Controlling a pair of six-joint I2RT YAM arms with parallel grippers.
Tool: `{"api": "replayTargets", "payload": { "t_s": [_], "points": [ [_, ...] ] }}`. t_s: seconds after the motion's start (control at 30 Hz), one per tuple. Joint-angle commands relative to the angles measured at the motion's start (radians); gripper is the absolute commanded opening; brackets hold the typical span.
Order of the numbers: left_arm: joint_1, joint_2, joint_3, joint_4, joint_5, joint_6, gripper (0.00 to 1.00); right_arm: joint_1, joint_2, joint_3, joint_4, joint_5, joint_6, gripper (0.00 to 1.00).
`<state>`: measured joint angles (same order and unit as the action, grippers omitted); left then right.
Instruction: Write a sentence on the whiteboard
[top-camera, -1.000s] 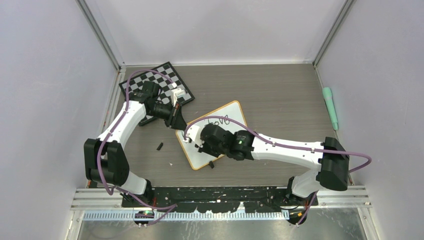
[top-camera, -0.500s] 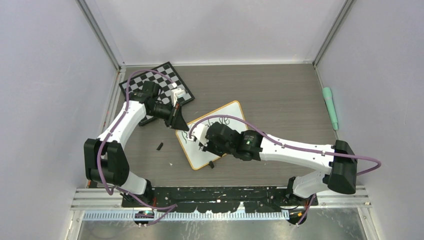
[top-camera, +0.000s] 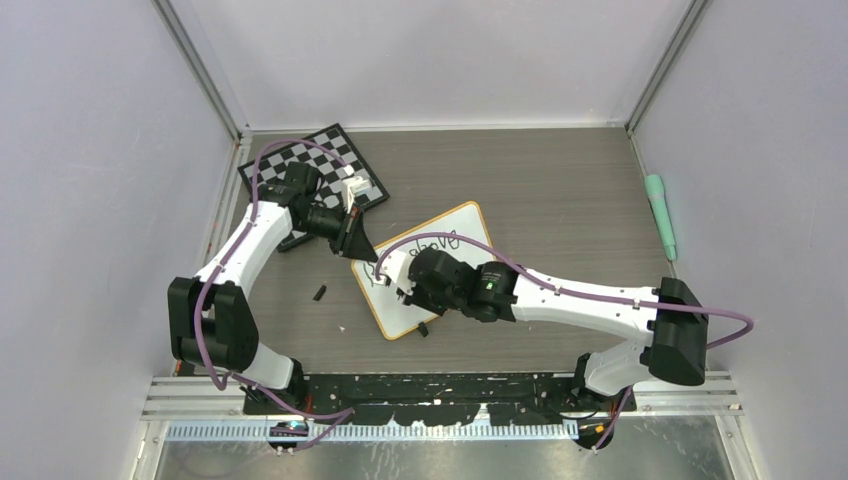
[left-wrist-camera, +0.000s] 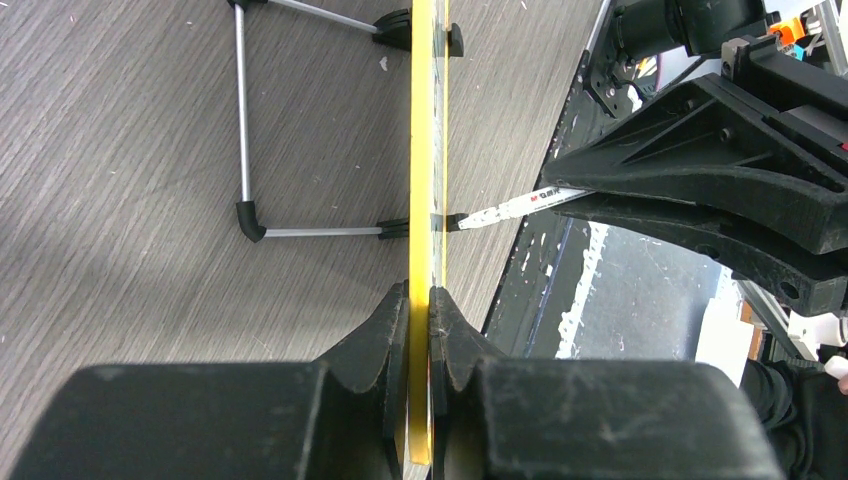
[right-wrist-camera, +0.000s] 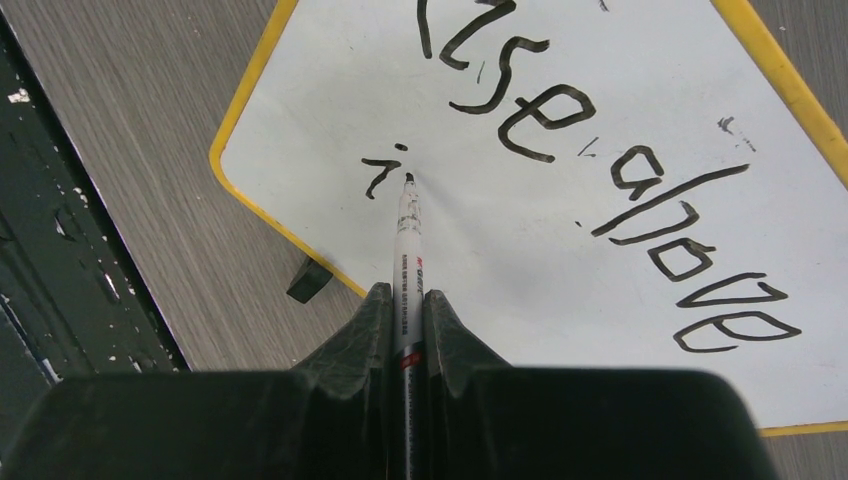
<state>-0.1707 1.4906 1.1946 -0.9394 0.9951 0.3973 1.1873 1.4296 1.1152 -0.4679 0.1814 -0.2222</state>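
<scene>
- Left arm (top-camera: 245, 250) bent up-frame, jaws pinching the edge of the yellow-rimmed white whiteboard (top-camera: 468, 224), centre frame.
- Right arm (top-camera: 575, 297) stretched leftward, jaws clamping a white marker pen (right-wrist-camera: 408, 255), tip touching beside the black handwritten sentence (right-wrist-camera: 545, 110).

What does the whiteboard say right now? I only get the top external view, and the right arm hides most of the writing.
Observer: In the right wrist view the whiteboard carries the sentence as far as "Rise above", in black, with two small marks starting a second line.
Operator: Where is the pen tip?
Observer: The marker, clamped in the right claw, has its tip at the white surface just beside those small marks; it looks to be touching.
Operator: Is the left arm helping?
Observer: Yes. In the left wrist view the left claw is shut on the board's yellow rim, seen edge-on, and a thin wire stand juts from the board's back.
</scene>
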Motion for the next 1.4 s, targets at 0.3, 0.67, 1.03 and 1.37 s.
{"api": "replayTargets", "payload": {
  "t_s": [0.3,0.67,1.03,1.37],
  "points": [
    [-0.003,-0.006,0.025,-0.002,-0.020,0.023,0.00,-0.011,0.029,-0.005,0.060,0.029,0.001,0.00],
    [-0.003,-0.002,0.028,0.001,-0.019,0.021,0.00,-0.049,-0.028,-0.037,0.037,0.055,-0.007,0.00],
    [-0.003,0.001,0.031,0.001,-0.018,0.020,0.00,-0.058,-0.058,-0.001,0.003,-0.017,-0.004,0.00],
    [-0.003,0.003,0.033,-0.001,-0.017,0.020,0.00,-0.058,-0.048,0.033,0.042,-0.041,0.006,0.00]
  ]
}}
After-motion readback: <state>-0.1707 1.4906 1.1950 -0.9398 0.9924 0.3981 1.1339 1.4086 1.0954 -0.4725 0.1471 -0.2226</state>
